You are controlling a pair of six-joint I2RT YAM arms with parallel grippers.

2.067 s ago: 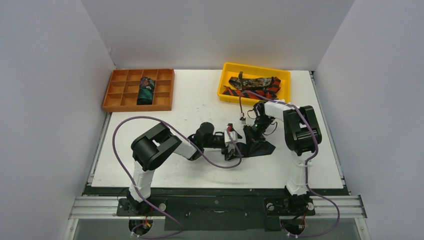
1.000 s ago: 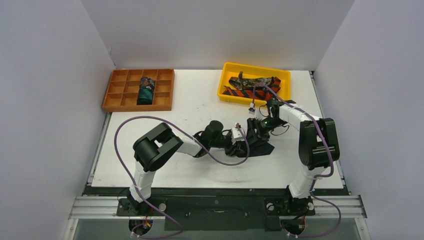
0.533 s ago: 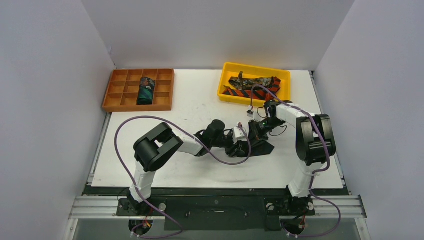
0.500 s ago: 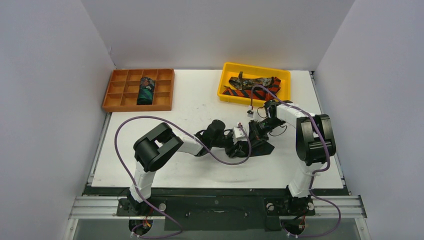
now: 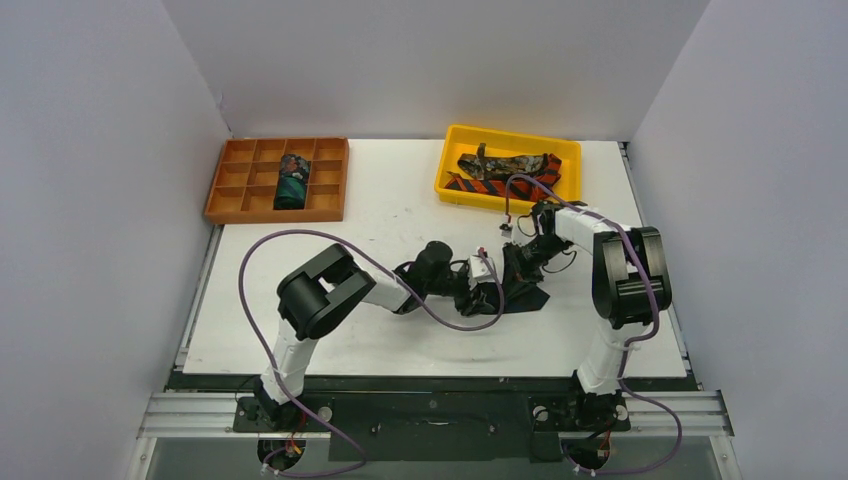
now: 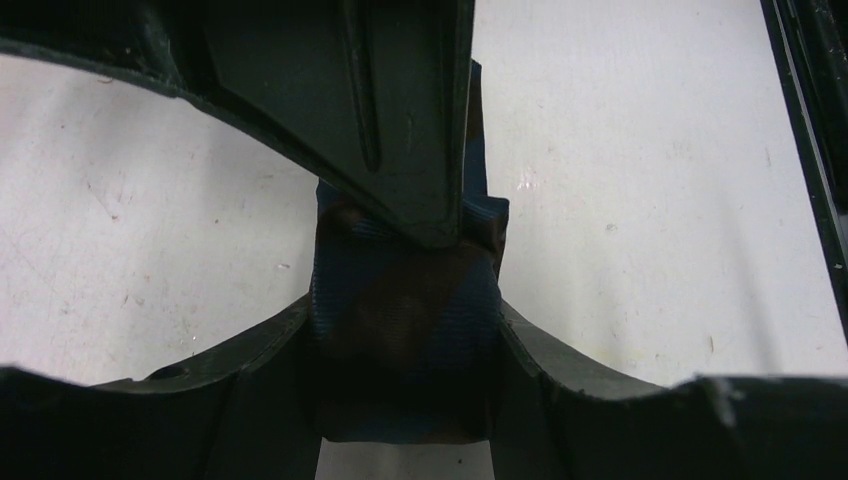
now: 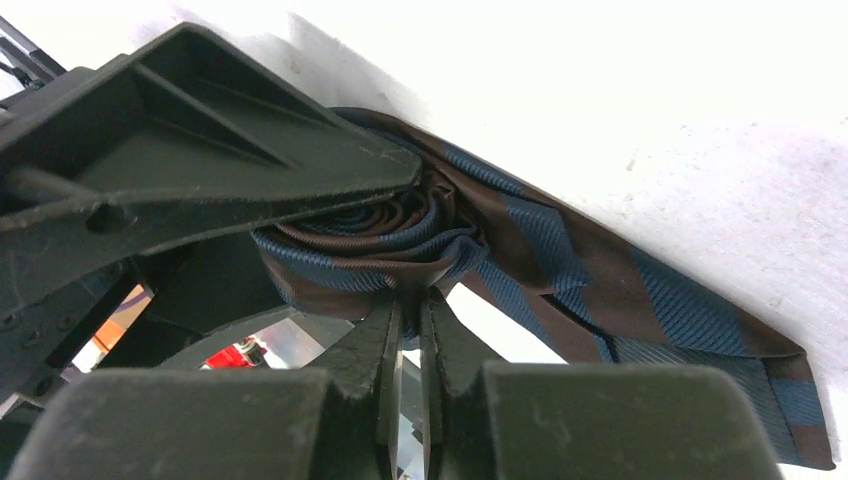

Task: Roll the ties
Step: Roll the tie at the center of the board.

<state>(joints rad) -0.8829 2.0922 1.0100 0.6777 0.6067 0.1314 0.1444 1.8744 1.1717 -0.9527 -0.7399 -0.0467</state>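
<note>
The dark navy tie (image 5: 527,296) with brown stripes lies at mid-table, part rolled. In the left wrist view the roll (image 6: 405,330) sits between my left gripper's (image 6: 403,315) two fingers, which press on both its sides. In the right wrist view the roll (image 7: 370,245) shows its spiral end and the flat tail (image 7: 650,305) runs off right. My right gripper (image 7: 410,300) is nearly shut, pinching the roll's lower edge. In the top view the left gripper (image 5: 487,283) and the right gripper (image 5: 515,268) meet at the roll.
A yellow bin (image 5: 510,136) at the back right holds the mottled brown tie (image 5: 510,163) and the red-orange striped tie (image 5: 498,185). An orange divided tray (image 5: 232,185) at the back left holds the dark teal roll (image 5: 292,180). Purple cables loop from both arms.
Both grippers have turned at the tie, and the flat part of it beside them has grown shorter. The right arm's elbow swung out to the right.
</note>
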